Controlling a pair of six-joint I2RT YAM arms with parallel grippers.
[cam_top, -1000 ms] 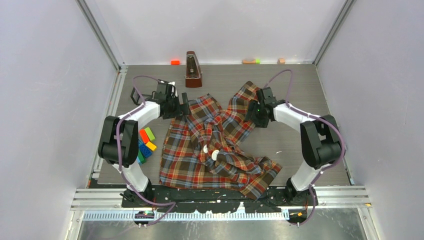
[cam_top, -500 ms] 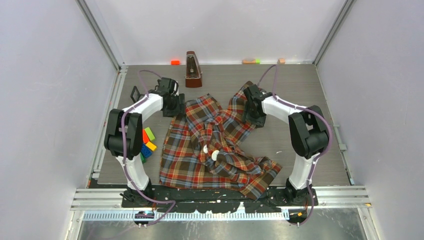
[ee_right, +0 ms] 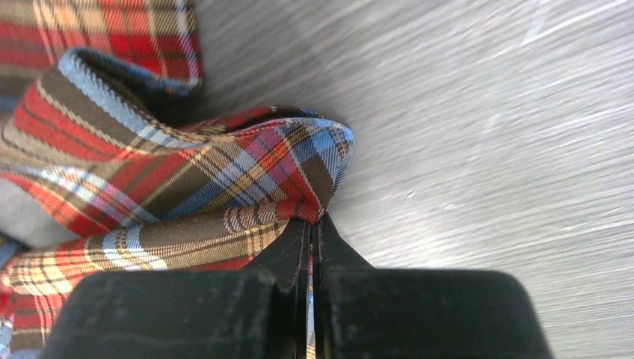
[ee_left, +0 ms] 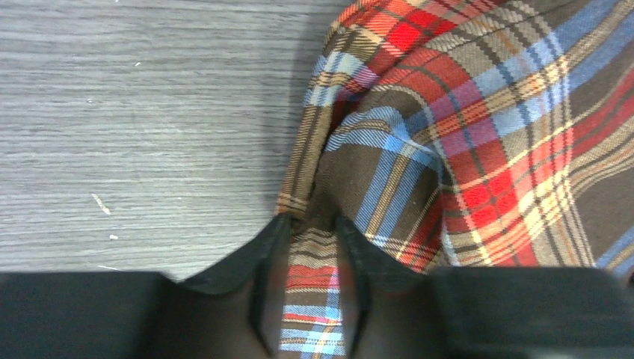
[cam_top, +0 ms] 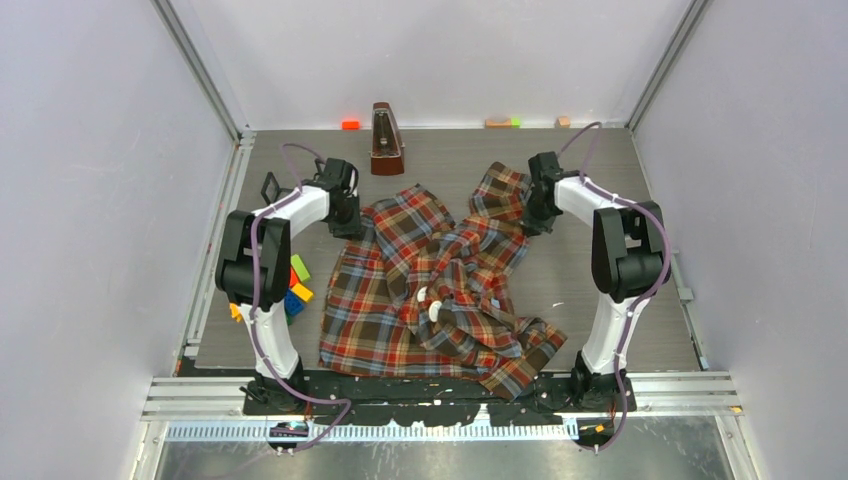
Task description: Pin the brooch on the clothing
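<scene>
The clothing (cam_top: 430,280), a plaid shirt in red, brown and light-blue checks, lies crumpled across the middle of the table. Two small white pieces (cam_top: 430,303) rest on its middle; whether they are the brooch is too small to tell. My left gripper (cam_top: 352,225) is at the shirt's far left corner. In the left wrist view its jaws (ee_left: 312,221) are closing on a raised fold of the clothing (ee_left: 463,134). My right gripper (cam_top: 535,222) is at the far right corner. There the jaws (ee_right: 314,221) are pressed together on a thin hem of the clothing (ee_right: 187,179).
A brown wedge-shaped object (cam_top: 386,140) stands at the back centre. Coloured blocks (cam_top: 295,285) lie by the left arm. An orange block (cam_top: 350,124) and small blocks (cam_top: 503,122) sit along the back wall. Bare wood-grain table (cam_top: 600,290) lies right of the shirt.
The right gripper has closed on the shirt's far right corner; the left is still closing. The right gripper has moved right and back, dragging its corner outward. The shirt's middle has shifted slightly.
</scene>
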